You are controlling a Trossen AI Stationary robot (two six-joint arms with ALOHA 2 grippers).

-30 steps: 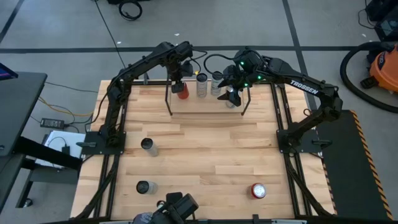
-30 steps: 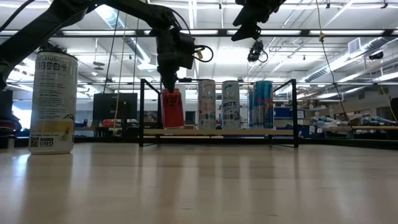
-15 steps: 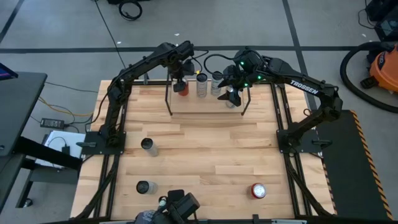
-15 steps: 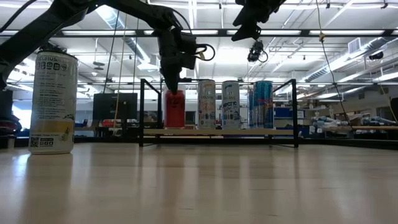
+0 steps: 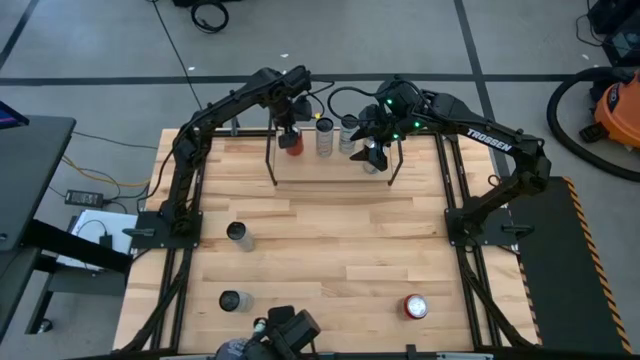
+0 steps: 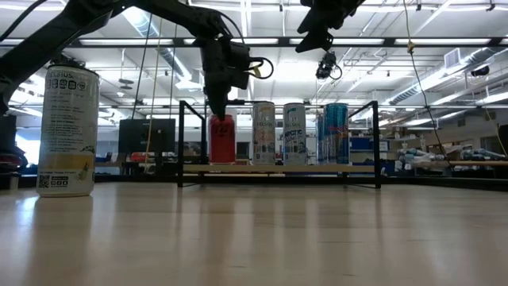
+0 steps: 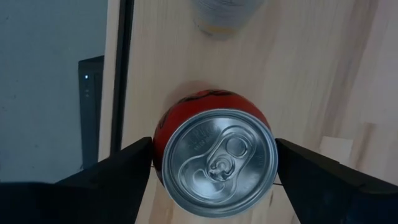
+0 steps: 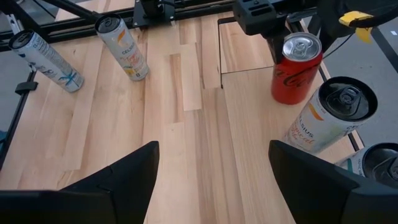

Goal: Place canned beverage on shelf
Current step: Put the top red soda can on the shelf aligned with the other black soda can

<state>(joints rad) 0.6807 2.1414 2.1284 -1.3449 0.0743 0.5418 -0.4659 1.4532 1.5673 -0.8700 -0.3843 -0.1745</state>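
The shelf (image 5: 330, 172), a light-wood platform with black rod frames at its ends, stands at the table's far edge and holds four upright cans. The red can (image 6: 222, 140) stands on its base at the shelf's left end, also seen in the right wrist view (image 8: 296, 73). Beside it are two pale cans (image 6: 263, 133) (image 6: 294, 133) and a blue can (image 6: 336, 133). My left gripper (image 5: 290, 128) is above the red can, shut on it. My right gripper (image 8: 211, 186) is open and empty, high above the shelf's right half (image 5: 372, 148). My left gripper pinches the red can's top end (image 7: 163, 134) between its two fingers, one finger (image 7: 134, 165) on each side of the lid rim. The fingers point down from above. The can stands upright with its base on the shelf's wood.
Loose cans stand on the table: one at the middle left (image 5: 237, 236), one at the near left (image 5: 232, 301) that looms large in the low view (image 6: 70, 131), and a red one at the near right (image 5: 414, 306). A camera mount (image 5: 285, 333) sits at the near edge.
My left gripper has tipped the red can from a tilt to upright and set it down on the shelf's left end, moving slightly toward the far edge. For the last half second it has kept still.
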